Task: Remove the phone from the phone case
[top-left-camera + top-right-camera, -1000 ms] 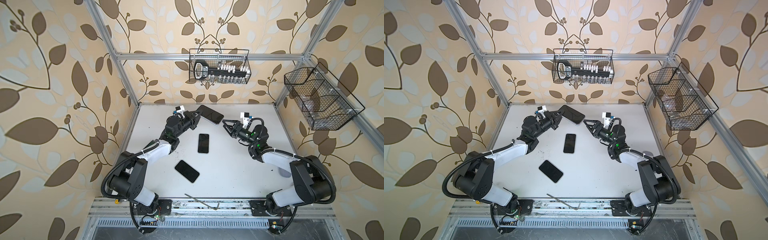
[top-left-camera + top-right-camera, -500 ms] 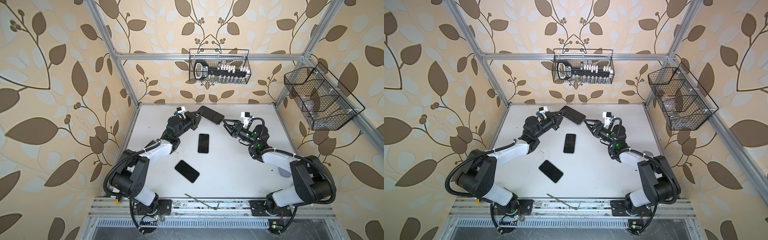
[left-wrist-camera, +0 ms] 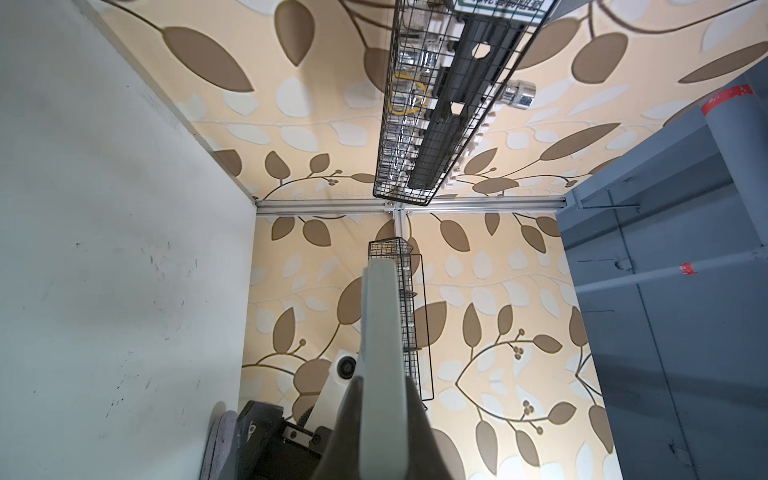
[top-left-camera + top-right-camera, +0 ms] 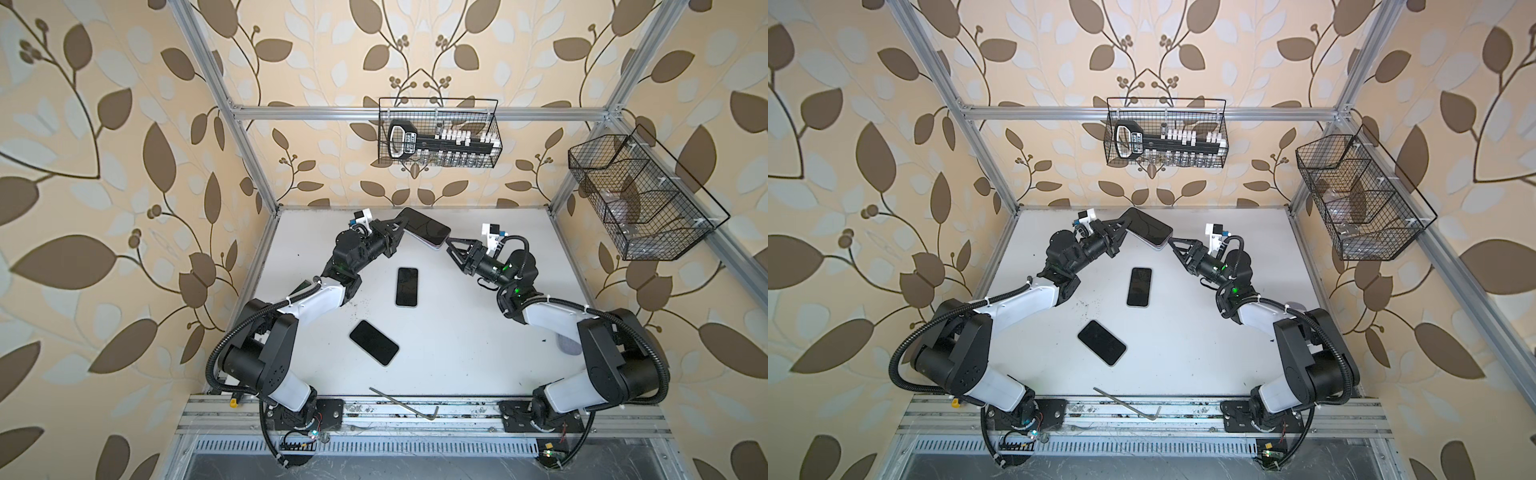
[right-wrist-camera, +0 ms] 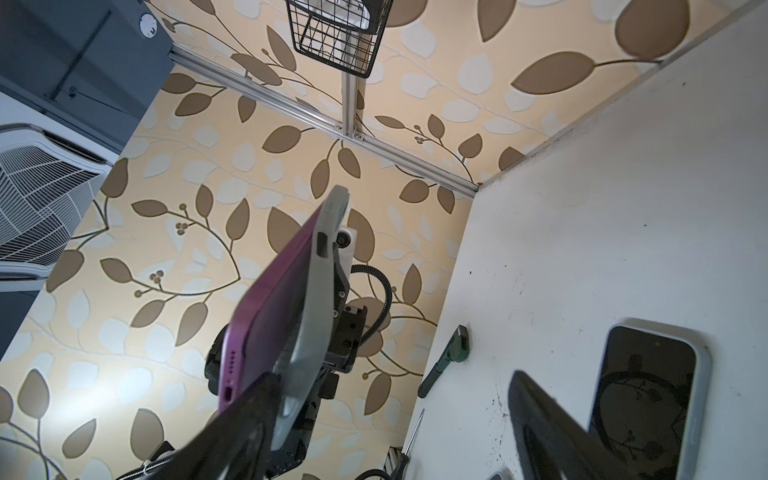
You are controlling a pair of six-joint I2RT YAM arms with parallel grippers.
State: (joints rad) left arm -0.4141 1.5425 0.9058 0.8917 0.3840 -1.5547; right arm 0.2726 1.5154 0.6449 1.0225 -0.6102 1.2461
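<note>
A hex key [image 4: 402, 400] is laid on the front rail, between the two arm bases. Beyond it, on the white table [image 4: 478, 353], a spare phone [image 4: 374, 343] is laid askew with its screen up. Farther in, a second spare [image 4: 407, 286] is laid nearly straight.

Toward the back of the table, the phone [image 4: 424, 227] is held raised off the surface between the two grippers, as shown in both top views. The left gripper [image 4: 402, 225] is clamped tight on one end of the grey case [image 5: 316, 299], whose edge is seen between its fingers in the left wrist view. In the right wrist view the purple phone is seen parted from the case at the end nearer the right gripper [image 4: 450, 247], while the two meet at the clamped end. The right gripper's jaws are spread wide. One finger [image 5: 245, 428] is set against the freed end of the phone, and the other is kept well apart from it.

On the back wall a wire basket [image 4: 436, 100] is hung, filled with a black rack. A side basket [image 4: 665, 237] is hung on the right wall.
</note>
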